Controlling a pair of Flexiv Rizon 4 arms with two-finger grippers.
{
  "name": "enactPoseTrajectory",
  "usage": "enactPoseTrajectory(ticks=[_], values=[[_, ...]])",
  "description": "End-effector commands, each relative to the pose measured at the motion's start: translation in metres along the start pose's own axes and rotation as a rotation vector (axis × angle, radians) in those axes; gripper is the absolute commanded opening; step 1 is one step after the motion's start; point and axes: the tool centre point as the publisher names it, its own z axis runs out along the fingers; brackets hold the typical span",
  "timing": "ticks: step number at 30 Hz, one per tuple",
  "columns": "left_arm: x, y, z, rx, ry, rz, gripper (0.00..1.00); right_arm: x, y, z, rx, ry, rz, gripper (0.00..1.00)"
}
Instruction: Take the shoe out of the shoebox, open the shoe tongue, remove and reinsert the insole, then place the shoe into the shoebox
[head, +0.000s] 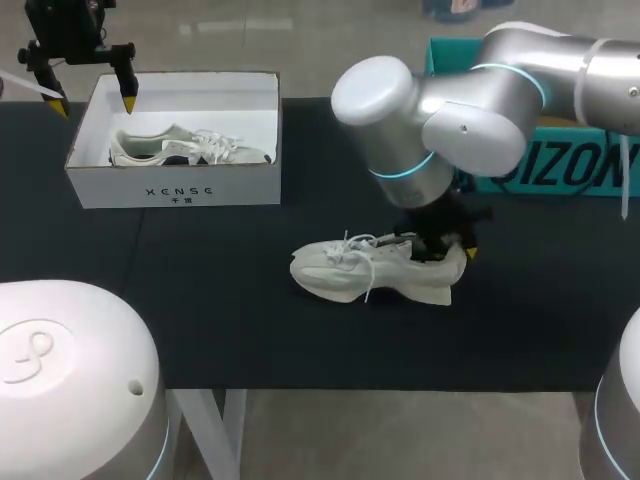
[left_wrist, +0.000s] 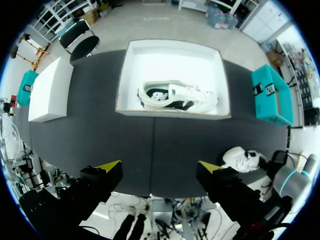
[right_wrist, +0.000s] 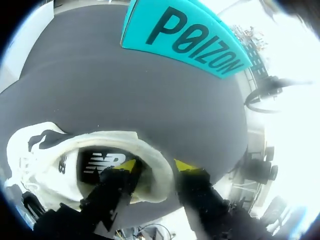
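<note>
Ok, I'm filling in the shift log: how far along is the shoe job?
Done: the shoe lies out on the table, outside the shoebox. In hand: the right gripper pinches its heel collar, one finger inside, and the insole sits in place. Left, as far as shows: insole out and back in, then the shoe into the shoebox. The left gripper hangs open above the shoebox.

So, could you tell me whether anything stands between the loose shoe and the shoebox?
No: bare cloth separates the shoe and shoebox, though a second shoe lies inside and the left gripper hangs above it.
</note>
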Motion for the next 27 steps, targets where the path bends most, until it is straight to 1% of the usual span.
enactPoseTrajectory(ticks=[1,2,4,5,7,9,10,11,12,13,14,27], values=[[0.0,0.001,0.0,0.001,-0.002,-0.001,1.0,-0.014,-0.003,-0.026,-0.011,0.046,-0.028,1.0],[0.0,0.001,0.0,0.001,-0.002,-0.001,1.0,-0.014,-0.004,-0.033,-0.013,0.079,-0.049,1.0],[0.0,0.001,0.0,0.001,-0.002,-0.001,1.0,-0.014,-0.005,-0.049,-0.044,0.15,-0.117,1.0],[0.0,0.001,0.0,0.001,-0.002,-0.001,1.0,-0.014,-0.005,-0.059,-0.058,0.225,-0.176,1.0],[0.0,0.001,0.0,0.001,-0.002,-0.001,1.0,-0.012,-0.005,-0.079,-0.148,0.324,-0.328,1.0],[0.0,0.001,0.0,0.001,-0.002,-0.001,1.0,-0.016,-0.006,-0.1,-0.307,0.455,-0.561,1.0],[0.0,0.001,0.0,0.001,-0.002,-0.001,1.0,-0.02,-0.007,-0.109,-0.372,0.506,-0.668,1.0],[0.0,0.001,0.0,0.001,-0.002,-0.001,1.0,-0.025,-0.008,-0.115,-0.46,0.532,-0.795,1.0],[0.0,0.001,0.0,0.001,-0.002,-0.001,1.0,-0.032,-0.011,-0.12,-0.52,0.602,-0.985,1.0],[0.0,0.001,0.0,0.001,-0.002,-0.001,1.0,-0.04,-0.013,-0.12,-0.565,0.623,-1.145,1.0],[0.0,0.001,0.0,0.001,-0.002,-0.001,1.0,-0.049,-0.014,-0.117,-0.62,0.618,-1.285,1.0],[0.0,0.001,0.0,0.001,-0.002,-0.001,1.0,-0.049,-0.014,-0.117,-0.62,0.618,-1.285,1.0]])
